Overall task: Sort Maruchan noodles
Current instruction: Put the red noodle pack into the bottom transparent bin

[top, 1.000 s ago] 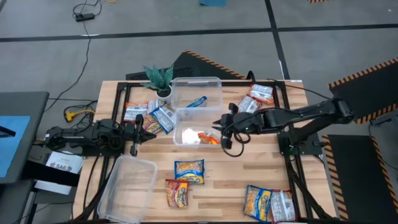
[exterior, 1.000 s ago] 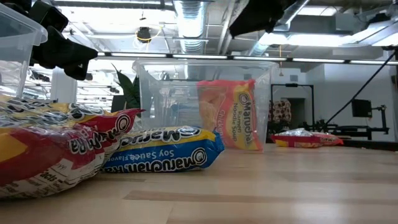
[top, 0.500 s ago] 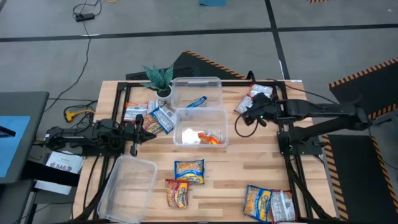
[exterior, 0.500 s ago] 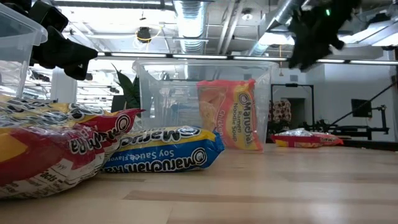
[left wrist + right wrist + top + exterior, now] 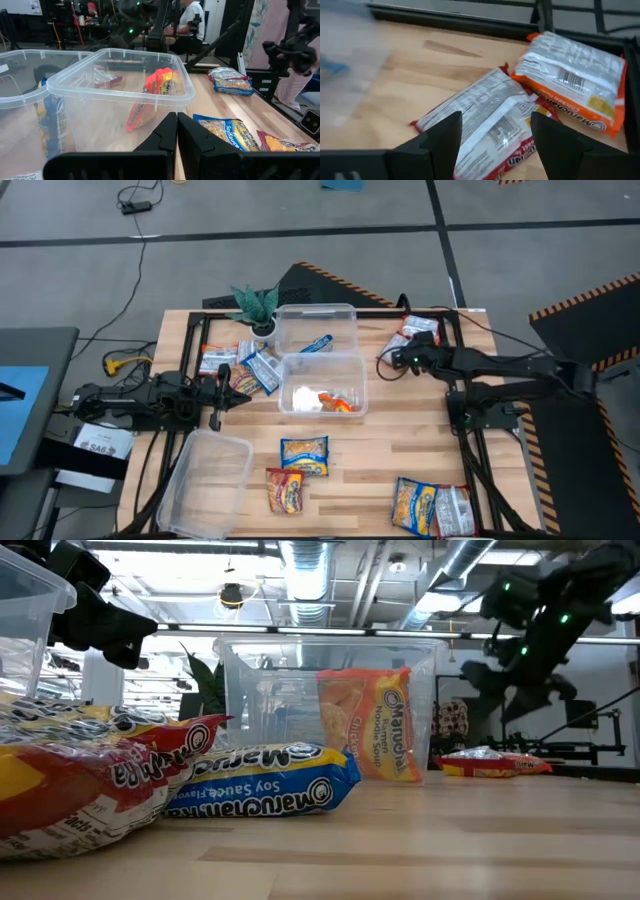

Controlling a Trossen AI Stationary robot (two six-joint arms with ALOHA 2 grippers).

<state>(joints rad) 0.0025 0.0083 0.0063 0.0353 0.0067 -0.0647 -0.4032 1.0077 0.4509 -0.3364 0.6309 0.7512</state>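
My right gripper hovers open over two Maruchan noodles packets at the table's far right: a red-and-silver one lying face down and an orange one beside it. In the middle stand two clear tubs. The nearer tub holds an orange packet standing on edge against its wall. The farther tub holds a blue packet. My left gripper waits shut just left of the nearer tub. More packets lie loose on the table.
A third clear tub sits at the near left corner. Loose packets lie at the far left, near the middle and at the near right. A small potted plant stands at the far edge.
My right gripper has swung from over the nearer tub toward the table's right and far side, and now hangs above the two packets there. The orange packet stays standing in the tub.
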